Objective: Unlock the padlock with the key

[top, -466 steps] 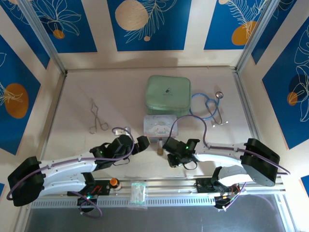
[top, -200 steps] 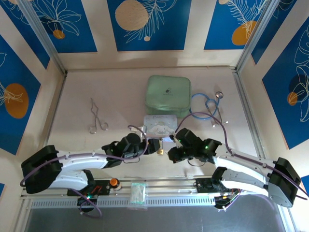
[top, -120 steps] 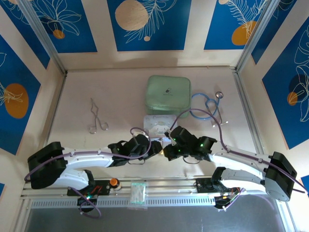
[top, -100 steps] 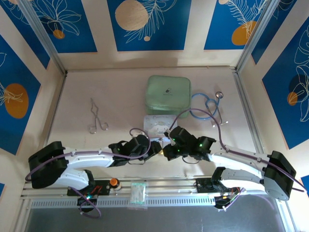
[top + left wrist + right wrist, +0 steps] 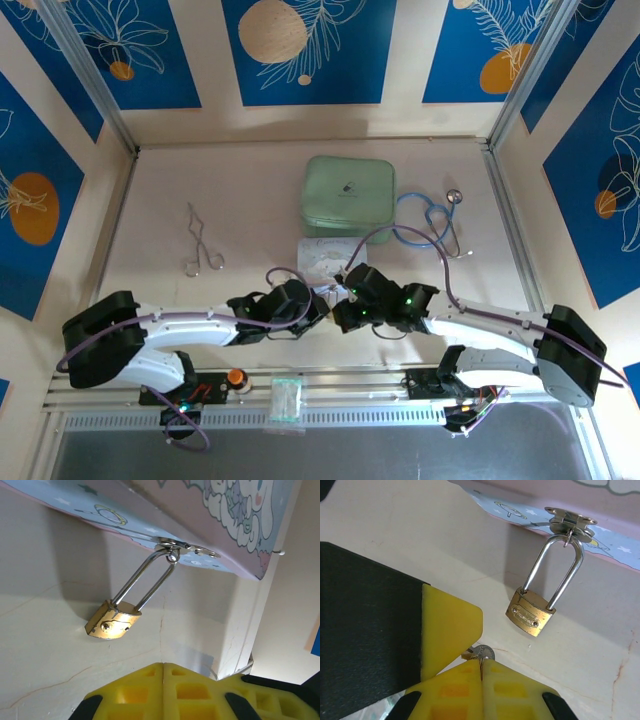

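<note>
The brass padlock hangs by its silver shackle from the hasp of the pastel cartoon tin. It lies on the table, keyhole end toward me. In the left wrist view the padlock sits just beyond my left gripper, which is shut on the key. My right gripper is shut on the key; its round silver head pokes out a short way below the padlock. The left gripper's yellow finger sits right beside the key. From above, both grippers meet in front of the tin.
Behind the tin lies a green zip case, with a blue stethoscope to its right. Silver forceps rest on the left of the table. A small clear packet and an orange knob sit on the front rail.
Both grippers have closed in on each other in front of the tin. The right gripper shifted left and the left gripper shifted right, until they nearly touch at the padlock.
</note>
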`<state>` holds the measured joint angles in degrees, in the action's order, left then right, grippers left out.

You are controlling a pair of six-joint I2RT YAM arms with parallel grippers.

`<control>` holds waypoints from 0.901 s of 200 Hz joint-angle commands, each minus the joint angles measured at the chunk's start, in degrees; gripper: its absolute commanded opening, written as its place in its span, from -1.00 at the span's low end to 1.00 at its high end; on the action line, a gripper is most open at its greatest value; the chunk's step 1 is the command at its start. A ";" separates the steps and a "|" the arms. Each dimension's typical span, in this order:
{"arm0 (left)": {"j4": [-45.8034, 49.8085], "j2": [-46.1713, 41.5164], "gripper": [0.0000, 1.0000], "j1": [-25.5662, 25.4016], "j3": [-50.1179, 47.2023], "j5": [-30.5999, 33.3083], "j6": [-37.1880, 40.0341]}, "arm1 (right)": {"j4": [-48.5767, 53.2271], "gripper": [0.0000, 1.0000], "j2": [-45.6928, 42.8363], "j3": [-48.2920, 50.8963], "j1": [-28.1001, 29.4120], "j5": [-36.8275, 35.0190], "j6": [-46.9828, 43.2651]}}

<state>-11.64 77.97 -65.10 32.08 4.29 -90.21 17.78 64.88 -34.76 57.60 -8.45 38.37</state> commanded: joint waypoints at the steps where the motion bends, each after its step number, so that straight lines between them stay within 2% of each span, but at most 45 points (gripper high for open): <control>1: -1.38 -0.43 -1.00 -0.47 -1.72 0.25 -0.95 | -5.73 -1.00 -0.41 0.08 1.04 0.30 1.06; 14: -1.46 -0.92 -1.00 -0.47 -1.94 0.58 -0.02 | -6.18 -0.98 -0.46 0.47 0.81 0.67 1.95; 23: -1.21 -1.43 -1.00 -0.47 -2.06 0.86 0.68 | -5.93 -0.83 -0.61 0.55 0.15 1.07 3.05; 27: -1.47 -1.77 -1.00 -0.47 -2.36 1.16 0.94 | -5.91 -0.64 -0.91 0.80 -0.29 1.61 3.52; 28: -1.75 -1.86 -1.00 -0.47 -2.45 1.29 0.94 | -6.02 -0.51 -1.05 0.94 -0.54 1.95 3.74; 29: -1.75 -1.99 -1.00 -0.47 -2.59 1.40 1.10 | -6.02 -0.51 -1.05 0.94 -0.54 1.95 3.74; 30: -2.06 -2.06 -1.00 -0.47 -2.70 1.54 1.27 | -6.14 -0.38 -1.29 1.10 -0.80 2.27 4.02; 32: -2.46 -2.35 -1.00 -0.51 -3.00 1.78 1.73 | -6.28 -0.25 -1.57 1.28 -1.06 2.53 4.35; 33: -2.88 -2.50 -1.00 -0.49 -3.17 1.91 1.98 | -6.28 -0.25 -1.57 1.28 -1.06 2.53 4.35; 40: -6.11 -3.31 -1.00 -0.42 -4.30 2.91 4.36 | -7.46 0.16 -3.13 2.51 -2.05 3.48 5.66; 50: -8.03 -5.03 -1.00 -0.25 -5.36 4.28 7.32 | -10.17 0.54 -5.81 4.59 -3.37 5.13 7.25; 62: -10.50 -6.91 -1.00 -0.03 -6.38 5.55 12.07 | -13.95 0.81 -8.74 6.90 -5.23 8.53 8.41; 78: -14.24 -9.01 -1.00 0.44 -8.01 6.34 16.84 | -20.55 0.81 -11.93 9.88 -8.53 14.68 10.35; 99: -25.99 -10.48 -1.00 1.83 -11.08 3.39 22.49 | -30.29 0.74 -13.94 13.04 -13.17 22.95 14.13; 122: -36.02 -12.30 -1.00 3.32 -13.32 -1.38 27.69 | -37.77 0.50 -14.94 14.80 -17.02 29.94 16.42; 132: -37.23 -13.40 -1.00 3.87 -13.62 -3.06 28.92 | -38.18 0.35 -15.08 14.43 -18.46 32.31 16.68; 164: -38.04 -17.68 -1.00 4.37 -13.82 -6.35 33.38 | -37.95 0.08 -14.31 12.88 -20.86 39.87 15.28; 180: -37.49 -19.01 -1.00 4.46 -13.62 -7.40 34.73 | -40.84 0.04 -13.51 12.88 -20.82 42.23 16.06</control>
<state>-45.01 61.25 -61.10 18.57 0.73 -60.99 -17.65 50.85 -20.67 36.97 25.45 53.69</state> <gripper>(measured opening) 0.050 0.526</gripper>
